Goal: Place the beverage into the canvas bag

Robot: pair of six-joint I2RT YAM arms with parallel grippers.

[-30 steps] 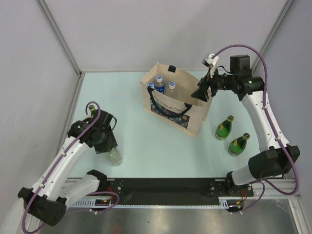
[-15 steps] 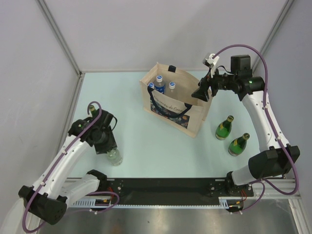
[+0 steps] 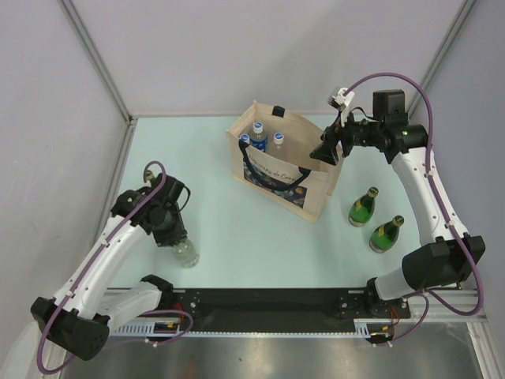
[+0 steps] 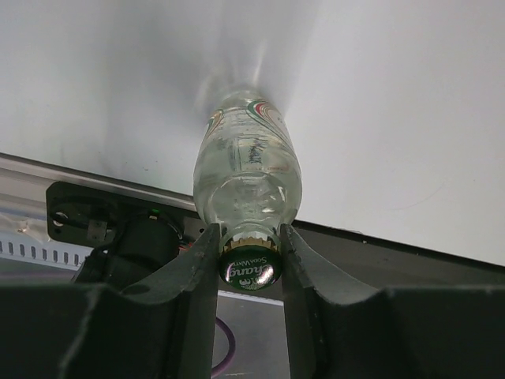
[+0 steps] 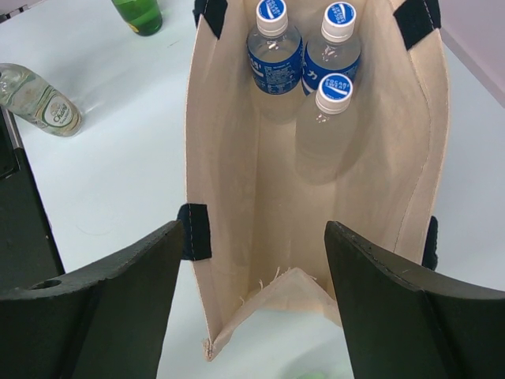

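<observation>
Snugly inside left pincer: clear bottle

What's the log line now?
left gripper: shut on clear glass bottle neck | right gripper: open, astride beige canvas bag end | bag holds three blue-capped bottles | clear bottle not bagged

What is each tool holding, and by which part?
Left tool grips the clear glass bottle by its neck, just under the cap. Right tool is open over the canvas bag, holding nothing.
</observation>
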